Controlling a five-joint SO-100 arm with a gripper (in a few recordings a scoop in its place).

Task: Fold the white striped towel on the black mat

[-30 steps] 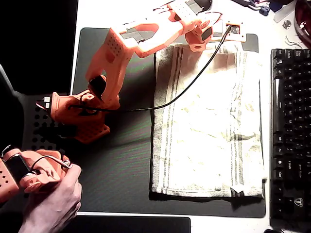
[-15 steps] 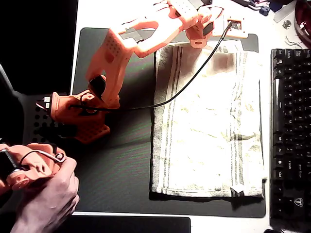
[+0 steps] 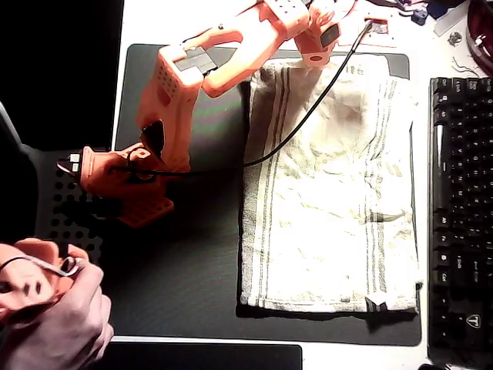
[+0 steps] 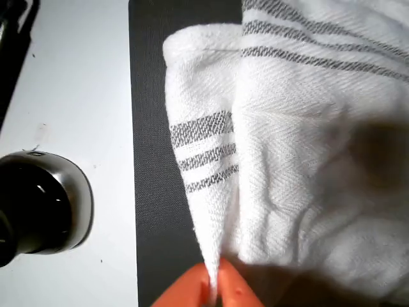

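The white striped towel lies spread on the right half of the black mat, its grey stripes running along its left and right sides. My orange gripper is at the towel's far top edge. In the wrist view the two orange fingertips are closed together at the bottom with my gripper shut on a raised fold of the towel. The fold hangs above a strip of the mat.
A black keyboard borders the mat on the right. The arm's base stands on the mat's left side beside a black perforated panel. A black cable crosses the towel. A round black-and-silver object sits on the white table.
The gripper has moved toward the top of the overhead view, and the towel's top edge has been drawn up with it, past where it lay before.
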